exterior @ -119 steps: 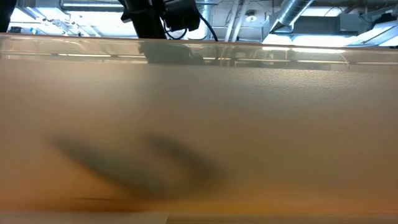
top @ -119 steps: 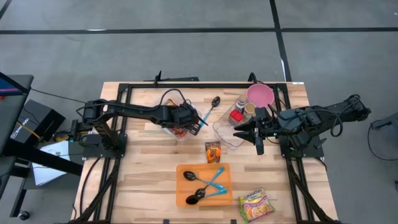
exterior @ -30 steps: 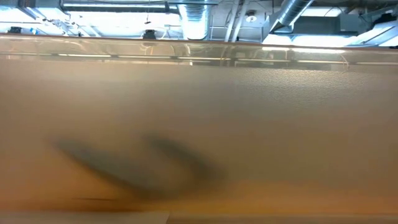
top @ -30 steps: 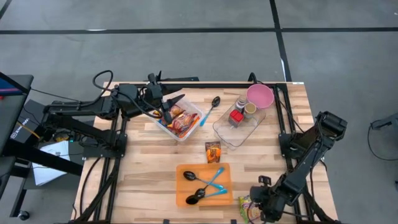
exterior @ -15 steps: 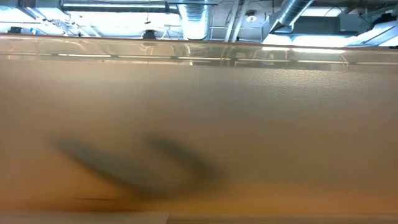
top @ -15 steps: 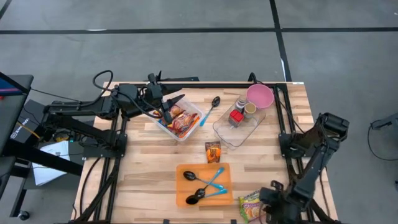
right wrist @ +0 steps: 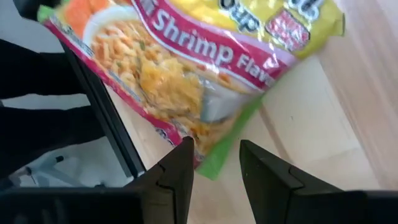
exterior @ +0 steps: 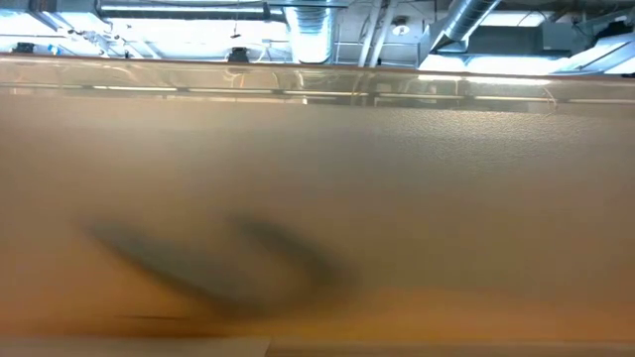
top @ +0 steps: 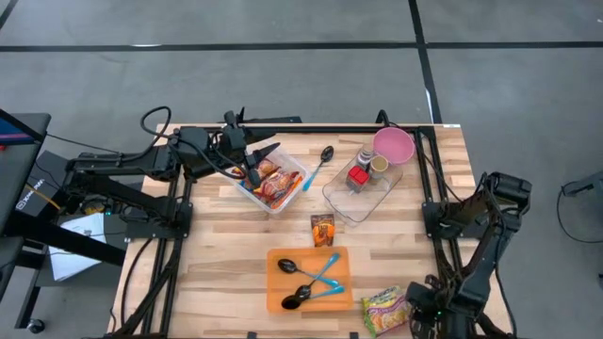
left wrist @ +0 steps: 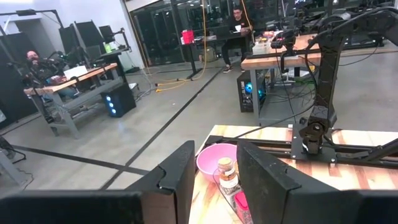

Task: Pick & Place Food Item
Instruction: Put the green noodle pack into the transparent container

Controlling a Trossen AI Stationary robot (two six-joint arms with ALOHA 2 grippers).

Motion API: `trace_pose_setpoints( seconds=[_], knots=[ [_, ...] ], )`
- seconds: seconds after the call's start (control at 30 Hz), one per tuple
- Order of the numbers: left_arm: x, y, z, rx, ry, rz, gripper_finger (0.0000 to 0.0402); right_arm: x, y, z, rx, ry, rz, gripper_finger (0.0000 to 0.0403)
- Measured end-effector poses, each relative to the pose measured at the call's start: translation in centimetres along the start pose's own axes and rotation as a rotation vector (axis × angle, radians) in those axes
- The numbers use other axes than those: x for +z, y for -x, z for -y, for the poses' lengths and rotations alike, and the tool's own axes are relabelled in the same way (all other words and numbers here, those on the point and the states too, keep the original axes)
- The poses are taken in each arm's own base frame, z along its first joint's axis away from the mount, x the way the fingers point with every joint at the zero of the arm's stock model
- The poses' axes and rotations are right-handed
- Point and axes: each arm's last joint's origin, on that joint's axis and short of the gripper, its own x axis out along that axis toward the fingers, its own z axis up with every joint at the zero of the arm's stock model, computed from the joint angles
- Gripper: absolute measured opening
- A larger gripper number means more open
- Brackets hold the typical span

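The food item is a shrimp-flavour noodle packet (top: 386, 311) lying flat on the table near its front right corner. In the right wrist view the packet (right wrist: 186, 68) fills the upper middle of the picture. My right gripper (top: 415, 301) is open, low at the packet's right end. Its fingers (right wrist: 214, 165) stand on either side of the packet's green corner (right wrist: 214, 163), and I see no touch. My left gripper (top: 267, 151) is open and empty above the clear bin of snacks (top: 275, 185) at the far left. In the left wrist view its fingers (left wrist: 211, 177) point across the table.
An orange cutting board (top: 283, 292) with spoons lies left of the packet. A small orange packet (top: 323, 229) lies mid-table. A clear container (top: 350, 202) with spice jars, a pink bowl (top: 394, 143) and a black spoon (top: 323, 158) stand farther back. The low view shows only a blurred tan surface and the ceiling above it.
My right gripper has drawn back toward the table's right edge, from over the noodle packet to its right end, so the whole packet now shows. The packet has stayed where it lay.
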Motion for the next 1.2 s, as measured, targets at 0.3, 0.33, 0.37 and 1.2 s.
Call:
trace_pose_setpoints(
  seconds=[0.3, 0.33, 0.37, 1.2],
  knots=[
    [0.0, 0.0, 0.0, 0.000, 0.001, 0.000, 0.0113, -0.1, -1.1, 0.3, 0.086, 0.051, -0.009, 0.0123],
    [0.0, 0.0, 0.0, 0.000, 0.001, 0.000, 0.0113, -0.1, -1.2, 0.3, 0.096, 0.049, -0.010, 0.0123],
    [0.0, 0.0, 0.0, 0.000, 0.001, 0.000, 0.0113, -0.2, -1.3, 0.4, 0.095, 0.047, -0.010, 0.0123],
    [0.0, 0.0, 0.0, -0.001, 0.002, 0.001, 0.0113, 1.6, -2.3, 0.9, 0.094, 0.017, 0.008, 0.0004]
  ],
)
